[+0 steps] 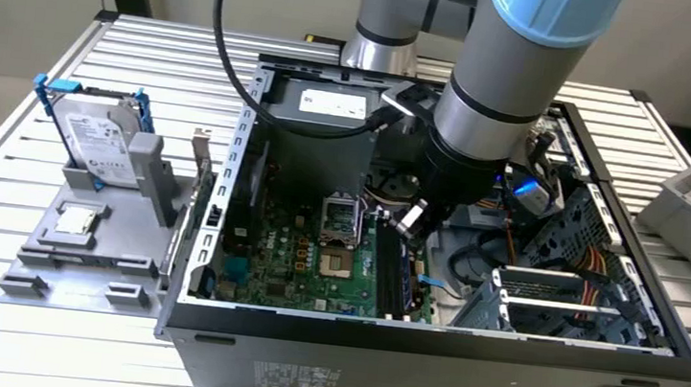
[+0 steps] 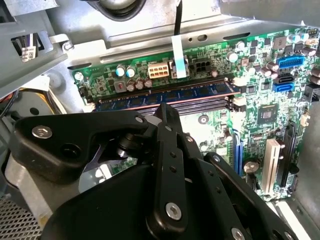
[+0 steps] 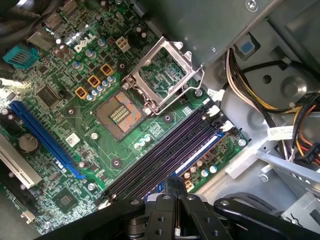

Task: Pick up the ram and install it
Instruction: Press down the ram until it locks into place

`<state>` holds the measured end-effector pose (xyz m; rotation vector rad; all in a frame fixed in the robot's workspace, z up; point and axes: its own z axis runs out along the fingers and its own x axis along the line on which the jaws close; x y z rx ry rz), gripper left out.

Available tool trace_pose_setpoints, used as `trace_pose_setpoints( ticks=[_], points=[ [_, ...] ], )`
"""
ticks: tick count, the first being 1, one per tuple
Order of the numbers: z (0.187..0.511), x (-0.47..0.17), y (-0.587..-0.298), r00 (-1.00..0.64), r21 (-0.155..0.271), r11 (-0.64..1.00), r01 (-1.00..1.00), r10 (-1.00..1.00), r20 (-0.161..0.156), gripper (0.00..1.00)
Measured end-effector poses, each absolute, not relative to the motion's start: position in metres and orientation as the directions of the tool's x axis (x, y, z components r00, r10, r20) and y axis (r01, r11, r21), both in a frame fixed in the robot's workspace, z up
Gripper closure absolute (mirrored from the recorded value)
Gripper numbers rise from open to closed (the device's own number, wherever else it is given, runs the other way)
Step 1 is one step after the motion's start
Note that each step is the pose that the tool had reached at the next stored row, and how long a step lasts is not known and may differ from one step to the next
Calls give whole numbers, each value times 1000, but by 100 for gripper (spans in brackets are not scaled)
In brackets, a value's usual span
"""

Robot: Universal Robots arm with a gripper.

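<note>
The claw (image 1: 410, 218) hangs inside the open computer case (image 1: 432, 352), low over the motherboard (image 1: 299, 266) and right above the bank of memory slots (image 1: 389, 270). In both wrist views its two black fingers (image 3: 167, 200) stand pressed together with no visible gap and nothing between them, their tips just above the slots. The ram (image 2: 165, 95), a long blue stick with a row of dark chips, sits seated in one of the slots, lying along the slot nearest the board's edge; in the first wrist view it shows as a blue strip (image 3: 200, 152) beside the empty black slots (image 3: 165, 152). The white latch (image 2: 239, 80) at one end of the slot stands against the stick's end. Next to the slots the processor socket (image 3: 120, 112) lies bare, its metal retention frame (image 3: 162, 70) swung up. In the exterior view, on the slatted metal table (image 1: 14, 168) to the exterior view's left of the case, a grey fixture (image 1: 82, 253) carries a hard drive (image 1: 100, 144) in a blue frame, standing upright, and a small square processor chip (image 1: 77, 220) lying flat.
</note>
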<state>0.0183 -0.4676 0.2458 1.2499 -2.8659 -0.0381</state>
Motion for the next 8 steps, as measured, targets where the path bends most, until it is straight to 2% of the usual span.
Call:
trace_pose_setpoints(
  ticks=[8],
  points=[
    [246, 18, -467, -643, 30, 643, -765, -766, -1, 100]
  ],
)
